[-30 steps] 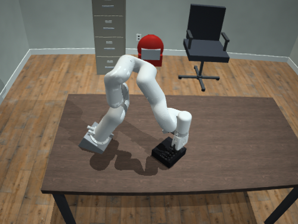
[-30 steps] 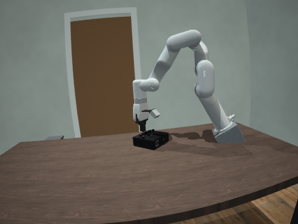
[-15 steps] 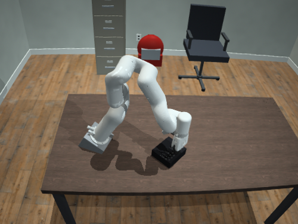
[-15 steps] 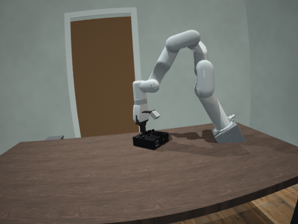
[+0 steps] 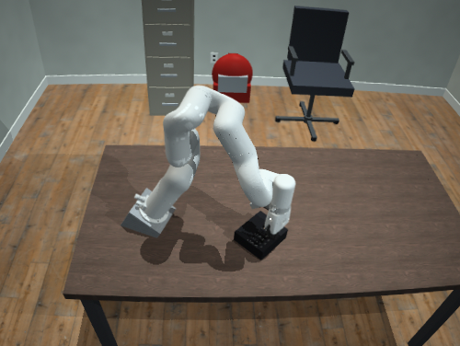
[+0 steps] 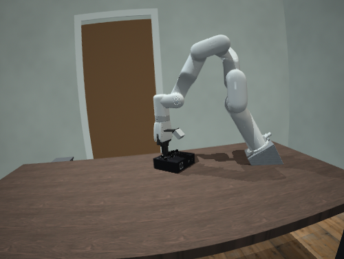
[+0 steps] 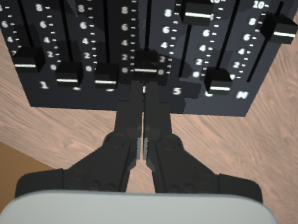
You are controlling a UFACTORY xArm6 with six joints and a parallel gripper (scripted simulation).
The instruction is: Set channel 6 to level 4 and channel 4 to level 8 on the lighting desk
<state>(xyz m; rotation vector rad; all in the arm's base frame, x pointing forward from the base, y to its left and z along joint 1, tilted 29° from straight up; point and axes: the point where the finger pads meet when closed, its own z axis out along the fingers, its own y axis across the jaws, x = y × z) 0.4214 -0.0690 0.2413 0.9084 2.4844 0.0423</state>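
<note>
1. Found the desk (image 5: 269, 246) flat on its feet on the worktop (image 5: 368, 207), near the middle, right under the arm's wrist.
2. Saw the jaws clenched tight together with nothing between them, used like one poking finger.
3. Saw their tips right at the low side of cap 4 (image 7: 145, 64). Looked like touching, but could not tell for sure.
4. Read cap 4 at about level 2, near the bottom of its track. Needed level 8, so a long way left to go.
5. Read cap 6 (image 7: 219, 80) near the bottom too. Needed level 4 there, so judged that job not done yet.
6. Judged the step in hand: pushing cap 4 up its track with the shut tips.
7. To do it well, needed to:
   - keep the tips in the middle of the cap, so as not to slip off to one side;
   - push straight along the track, slow and even;
   - stay away from cap 3 (image 7: 105, 75) and cap 5 (image 7: 198, 12), close by on each side;
   - press along, not down hard, so as not to slide or tip the desk;
   - slow down near mark 8 and stop with the white line on it;
   - lift straight off, so as not to drag the cap back.
</note>
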